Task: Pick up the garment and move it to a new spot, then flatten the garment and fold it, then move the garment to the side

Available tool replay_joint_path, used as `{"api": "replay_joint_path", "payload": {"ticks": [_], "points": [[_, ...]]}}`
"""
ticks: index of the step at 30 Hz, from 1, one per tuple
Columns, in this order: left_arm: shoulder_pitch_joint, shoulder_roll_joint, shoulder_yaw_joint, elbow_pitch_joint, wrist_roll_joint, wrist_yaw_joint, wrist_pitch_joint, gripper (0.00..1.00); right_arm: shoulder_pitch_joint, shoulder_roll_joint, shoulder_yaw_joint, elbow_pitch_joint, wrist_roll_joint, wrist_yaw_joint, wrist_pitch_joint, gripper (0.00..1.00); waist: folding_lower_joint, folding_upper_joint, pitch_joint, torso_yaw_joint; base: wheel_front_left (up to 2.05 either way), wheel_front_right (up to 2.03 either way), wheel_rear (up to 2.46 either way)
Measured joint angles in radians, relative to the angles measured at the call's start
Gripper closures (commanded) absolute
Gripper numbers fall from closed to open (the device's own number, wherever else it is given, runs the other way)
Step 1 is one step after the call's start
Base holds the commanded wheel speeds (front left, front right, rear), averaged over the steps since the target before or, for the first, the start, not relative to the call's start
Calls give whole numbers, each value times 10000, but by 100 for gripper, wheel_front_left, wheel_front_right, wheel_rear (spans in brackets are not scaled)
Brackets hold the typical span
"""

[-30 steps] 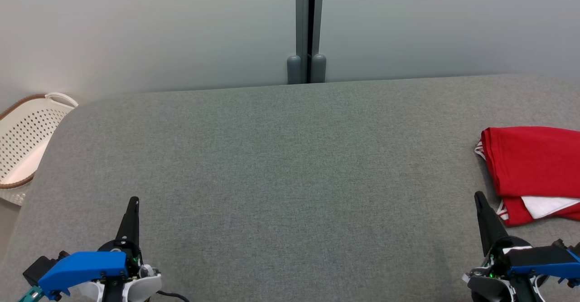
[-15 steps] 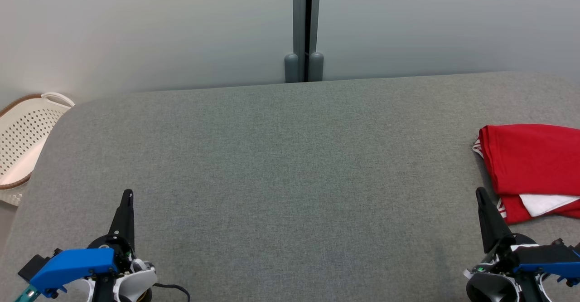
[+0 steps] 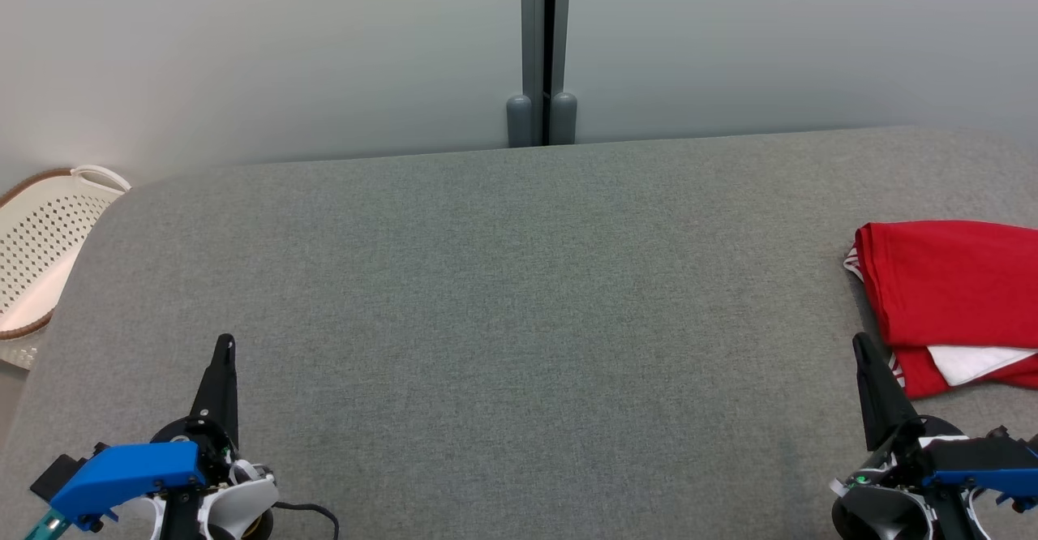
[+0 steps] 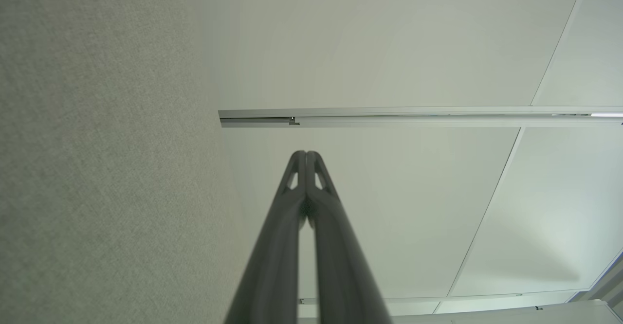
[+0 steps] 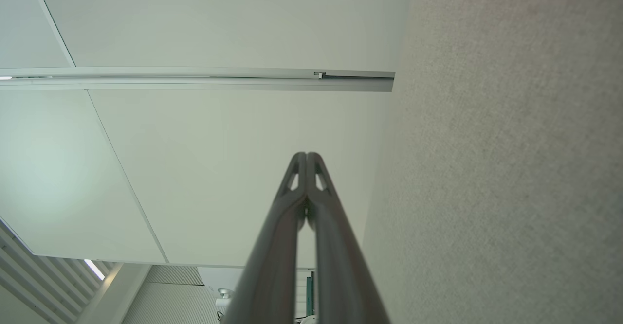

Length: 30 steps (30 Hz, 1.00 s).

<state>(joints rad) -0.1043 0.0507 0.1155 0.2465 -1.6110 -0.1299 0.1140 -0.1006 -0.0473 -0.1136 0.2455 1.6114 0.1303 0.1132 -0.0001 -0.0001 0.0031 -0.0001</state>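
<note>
Both are clenched empty: left end effector [image 3: 225, 347] at seven o'clock, right end effector [image 3: 860, 345] at five o'clock, over the gray table [image 3: 519, 305]. Folded red garment [image 3: 949, 285] lies at three o'clock, near the right end effector.

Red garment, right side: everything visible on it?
The red garment looks like soft cloth, folded into a rough rectangle, cut off by the head view's right edge. White striped trim shows at its left edge, a white patch at its lower fold. It lies on the grey fabric surface. The right gripper sits beside its lower left corner; contact unclear.
</note>
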Motion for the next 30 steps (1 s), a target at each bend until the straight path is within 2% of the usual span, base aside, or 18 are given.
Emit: {"api": "replay_joint_path", "payload": {"ticks": [30], "points": [[0,0,2,0,0,0,2,100,-1,0,0,0,0,0,0,100,2,2,0,0,0,0,0]]}}
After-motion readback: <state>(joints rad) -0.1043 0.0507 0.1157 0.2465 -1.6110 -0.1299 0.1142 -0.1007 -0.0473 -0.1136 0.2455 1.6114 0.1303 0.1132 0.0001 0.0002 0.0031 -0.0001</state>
